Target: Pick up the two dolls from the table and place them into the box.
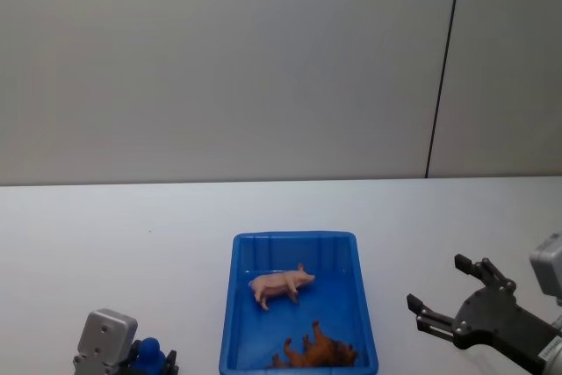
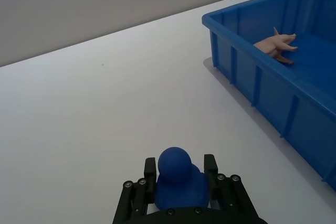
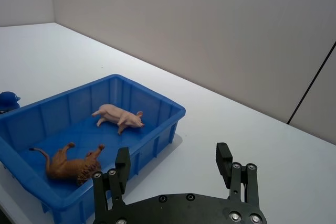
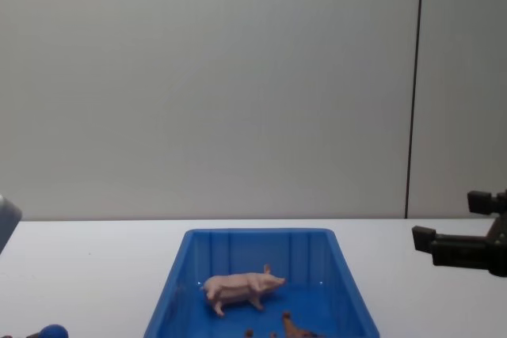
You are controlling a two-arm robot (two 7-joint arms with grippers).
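Two toy animals lie inside the blue box [image 1: 294, 238]. The pink pig [image 1: 281, 285] is on its side near the middle, and the brown lion [image 1: 320, 353] lies at the near end. The right wrist view shows the pig [image 3: 119, 115] and the lion [image 3: 71, 166] on the box floor. My right gripper [image 1: 436, 283] hovers open and empty over the white table [image 1: 132, 234], to the right of the box. At the near left, my left gripper [image 1: 151, 359] is shut on a small blue rounded object [image 2: 177, 179].
The box wall [image 2: 252, 72] stands to the right of my left gripper, with bare tabletop between them. A grey wall with a dark vertical seam [image 1: 443, 68] rises behind the table. Open table surface lies on both sides of the box.
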